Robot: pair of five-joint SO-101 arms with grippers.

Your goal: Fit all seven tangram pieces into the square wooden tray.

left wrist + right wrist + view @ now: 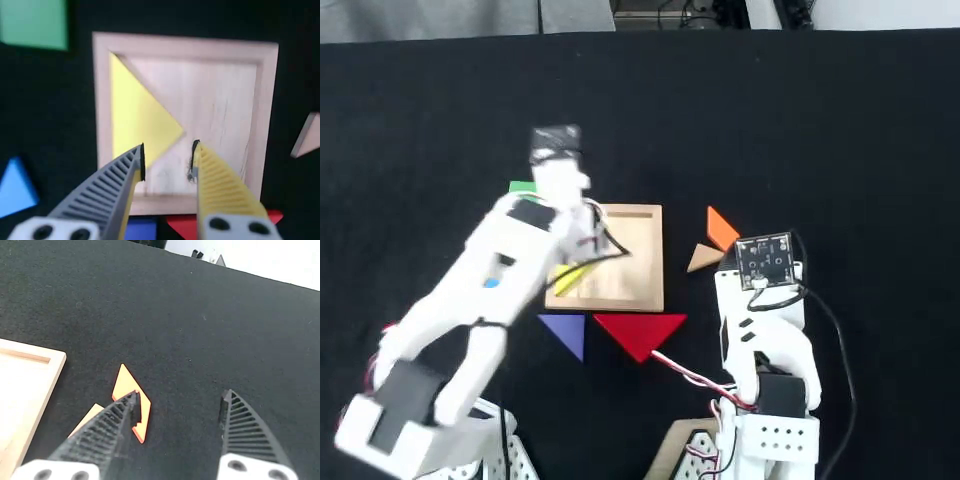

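Observation:
The square wooden tray [638,285] lies mid-table, and a yellow triangle [135,120] sits flat inside it against one wall. My left arm [520,250] reaches over the tray; the left gripper [167,160] hovers open above the tray floor just past the yellow triangle's tip, holding nothing. Outside the tray lie a green piece [523,187], a dark blue triangle [565,330], a red triangle [640,332], an orange parallelogram [125,385] and a tan triangle [90,419]. A light blue triangle [15,187] lies beside the tray. My right gripper [180,397] stands open above the cloth beside the orange parallelogram.
Black cloth covers the table [820,130], with wide bare room at the back and on the right. The right arm's base [765,430] stands at the front edge, trailing cables. A tan wooden shape [675,455] lies by the front edge between the arm bases.

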